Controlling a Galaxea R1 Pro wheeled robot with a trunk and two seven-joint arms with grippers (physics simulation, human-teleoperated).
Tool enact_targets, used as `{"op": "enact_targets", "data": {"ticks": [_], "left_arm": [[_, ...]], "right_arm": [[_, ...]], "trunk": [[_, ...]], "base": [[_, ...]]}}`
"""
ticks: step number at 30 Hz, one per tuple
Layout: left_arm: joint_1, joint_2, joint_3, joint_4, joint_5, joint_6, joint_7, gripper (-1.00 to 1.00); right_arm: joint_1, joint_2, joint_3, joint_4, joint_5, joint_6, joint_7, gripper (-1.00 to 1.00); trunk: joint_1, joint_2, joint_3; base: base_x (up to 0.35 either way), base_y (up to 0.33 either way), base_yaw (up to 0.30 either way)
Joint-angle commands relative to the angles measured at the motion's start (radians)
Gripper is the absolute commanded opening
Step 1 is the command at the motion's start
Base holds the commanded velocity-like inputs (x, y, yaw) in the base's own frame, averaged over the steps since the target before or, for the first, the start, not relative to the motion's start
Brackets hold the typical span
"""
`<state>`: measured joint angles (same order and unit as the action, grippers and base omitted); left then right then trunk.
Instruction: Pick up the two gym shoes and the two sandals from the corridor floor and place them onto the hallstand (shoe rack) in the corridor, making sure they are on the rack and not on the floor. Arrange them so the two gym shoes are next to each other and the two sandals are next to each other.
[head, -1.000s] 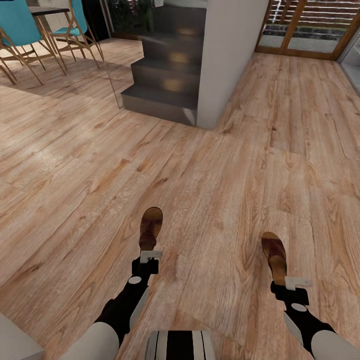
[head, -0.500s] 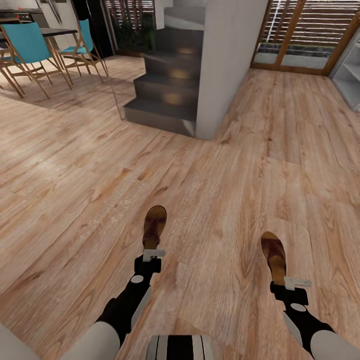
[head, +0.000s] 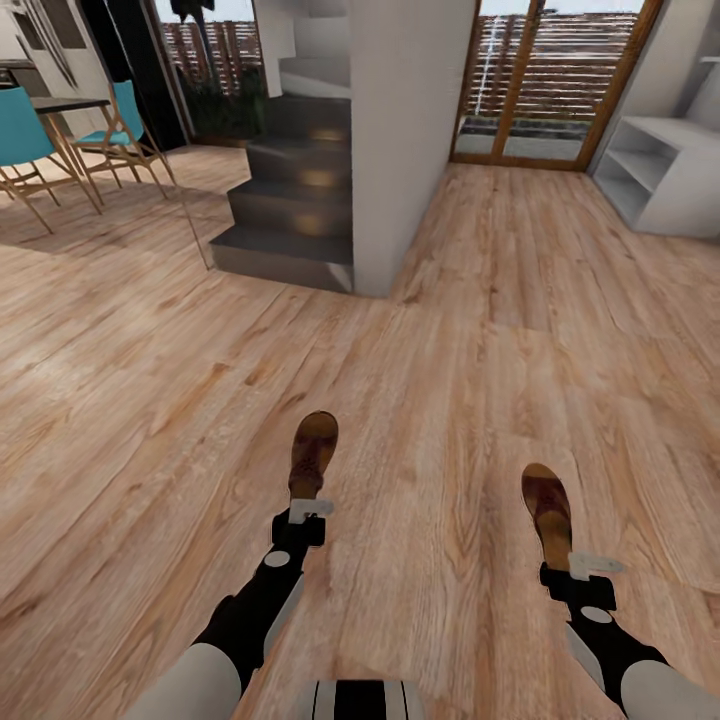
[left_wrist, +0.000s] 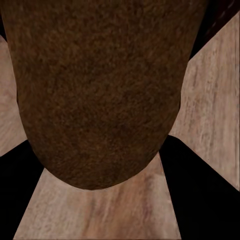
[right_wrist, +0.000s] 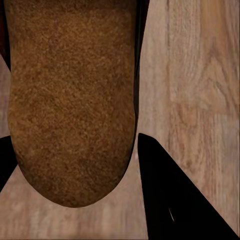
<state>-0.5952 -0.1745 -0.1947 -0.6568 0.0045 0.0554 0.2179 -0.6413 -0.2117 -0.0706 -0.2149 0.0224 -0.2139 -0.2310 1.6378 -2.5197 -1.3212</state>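
Observation:
Each of my arms carries one brown sandal above the wood-plank corridor floor (head: 430, 400). My left gripper (head: 305, 512) is shut on the heel of the left sandal (head: 313, 452), whose brown sole shows close up in the left wrist view (left_wrist: 100, 90). My right gripper (head: 585, 566) is shut on the heel of the right sandal (head: 548, 506), its sole seen in the right wrist view (right_wrist: 70, 100). The white hallstand (head: 662, 172) stands at the far right, against the wall. The gym shoes are out of view.
A dark staircase (head: 290, 200) and a white pillar (head: 405, 140) stand ahead in the middle. Teal chairs (head: 25, 150) and a table are at the far left. A slatted glass door (head: 540, 90) closes the corridor's far end. Open floor leads to the right of the pillar.
The head view has swung right and tilted up: stairs and pillar slid left, and the white hallstand came into sight at the right. Both sandals stay held in the grippers.

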Motion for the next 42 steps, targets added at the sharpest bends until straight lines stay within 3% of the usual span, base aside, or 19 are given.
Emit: {"op": "enact_targets", "data": {"ticks": [1,10,20,30,42], "left_arm": [[0.000,0.000,0.000,0.000,0.000,0.001,0.000,-1.00],[0.000,0.000,0.000,0.004,0.076,0.002,0.000,-1.00],[0.000,0.000,0.000,0.003,0.084,0.001,0.000,-1.00],[0.000,0.000,0.000,0.001,0.086,0.002,0.000,-1.00],[0.000,0.000,-0.006,0.003,0.086,0.030,0.002,-1.00]], "right_arm": [[0.000,0.000,0.000,0.000,-0.004,-0.001,-0.001,-1.00],[0.000,0.007,0.001,0.000,-0.004,0.001,-0.001,-1.00],[0.000,0.012,0.001,0.000,-0.004,0.001,-0.001,-1.00],[0.000,0.019,0.000,0.000,-0.004,0.001,-0.001,-1.00],[0.000,0.025,0.000,0.000,-0.003,0.001,-0.001,-1.00]], "trunk": [[0.000,0.000,0.004],[-0.004,0.002,0.039],[-0.005,0.003,0.047],[-0.010,0.005,0.085],[-0.010,0.005,0.085]], "base": [[0.000,0.000,-0.288],[0.000,0.000,-0.288],[0.000,0.000,-0.288],[0.000,0.000,-0.288],[0.158,0.000,-0.139]]}}
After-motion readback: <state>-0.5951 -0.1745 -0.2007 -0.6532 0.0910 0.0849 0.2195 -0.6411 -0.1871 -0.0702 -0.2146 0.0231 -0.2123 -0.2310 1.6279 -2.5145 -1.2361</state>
